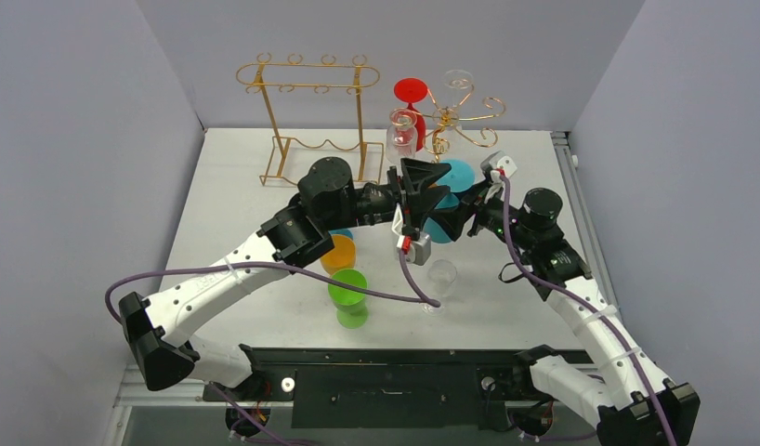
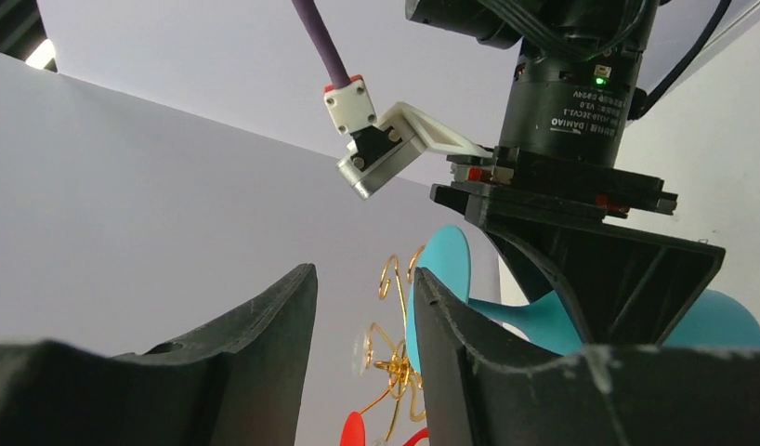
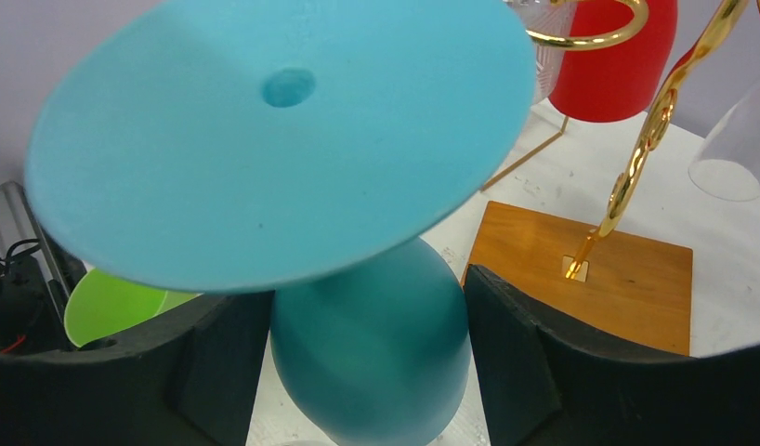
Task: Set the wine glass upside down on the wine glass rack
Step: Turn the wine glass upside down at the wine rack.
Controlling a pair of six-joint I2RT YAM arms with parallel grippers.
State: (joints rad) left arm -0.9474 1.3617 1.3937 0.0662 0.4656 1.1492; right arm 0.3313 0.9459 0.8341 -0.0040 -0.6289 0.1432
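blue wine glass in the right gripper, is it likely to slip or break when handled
The blue glass looks matte and opaque, probably plastic, so likely light and not fragile. The right gripper clamps its rounded bowl, which could slip or swivel between the fingers. Its wide foot sticks out from the grip, so a knock there might lever it loose.

In the right wrist view, the blue wine glass (image 3: 367,353) hides its stem behind its foot.
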